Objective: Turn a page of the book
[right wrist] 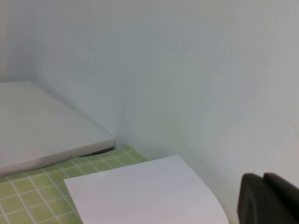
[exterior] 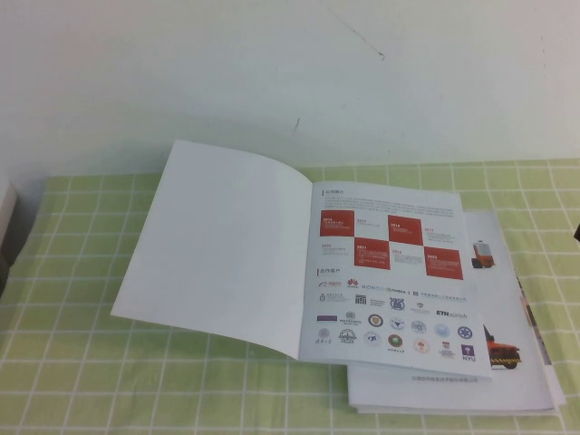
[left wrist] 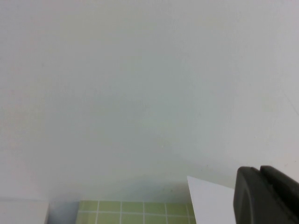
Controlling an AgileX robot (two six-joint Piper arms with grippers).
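Note:
The book (exterior: 390,272) lies open on the green checked cloth (exterior: 91,381). Its cover leaf, the page (exterior: 222,245), is turned over to the left with its plain white side up and its outer edge slightly raised. The page with red squares and logos faces up on the right. My left gripper (left wrist: 259,173) is shut and empty, off the table's left side, with a white corner of the page (left wrist: 210,203) beside it. My right gripper (right wrist: 263,179) is shut and empty, off to the right, with the curved white page (right wrist: 145,191) in front of it.
More printed sheets with an orange vehicle picture (exterior: 507,358) stick out under the book at the right. A flat white box (right wrist: 42,126) sits at the cloth's left end, also at the high view's edge (exterior: 5,213). A white wall (exterior: 290,72) stands behind.

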